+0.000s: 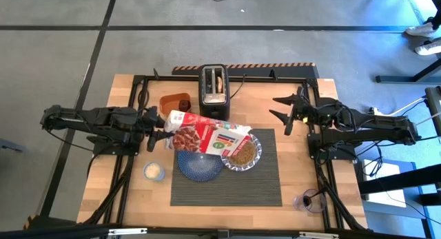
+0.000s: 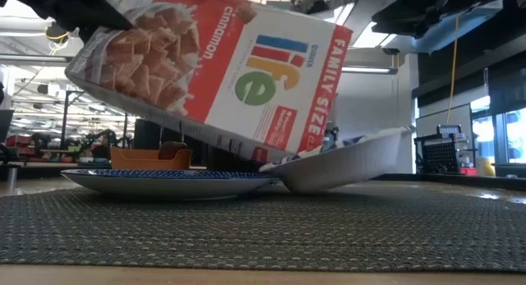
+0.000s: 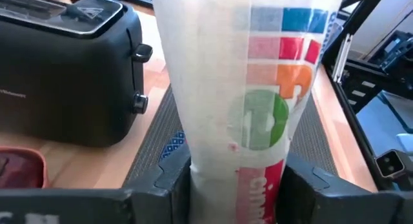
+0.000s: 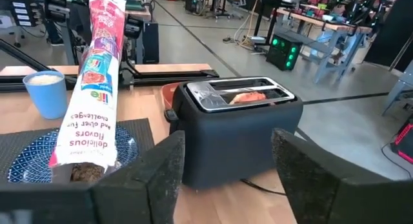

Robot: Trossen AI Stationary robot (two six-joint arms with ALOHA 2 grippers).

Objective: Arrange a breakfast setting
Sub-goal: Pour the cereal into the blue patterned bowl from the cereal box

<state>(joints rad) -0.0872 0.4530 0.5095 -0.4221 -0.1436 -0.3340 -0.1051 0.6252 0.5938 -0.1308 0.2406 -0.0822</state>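
Between my left jaws: a glossy printed cardboard cereal box (image 1: 207, 137). Beneath it, a coarse woven ribbed placemat (image 1: 227, 180), a glazed ceramic plate (image 1: 198, 167) and bowl (image 1: 242, 153). Table (image 1: 131, 122): smooth pale wood. Toaster (image 1: 214, 91): matt black plastic.

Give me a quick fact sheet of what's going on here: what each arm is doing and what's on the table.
Left gripper: shut on cereal box, tipped over the bowl
Right gripper: open, empty, beside the toaster
Bowl: holds cereal, leans on the plate
Placemat: under plate and bowl
Toaster: something in a slot
Also on table: orange tub, small cup, wine glass
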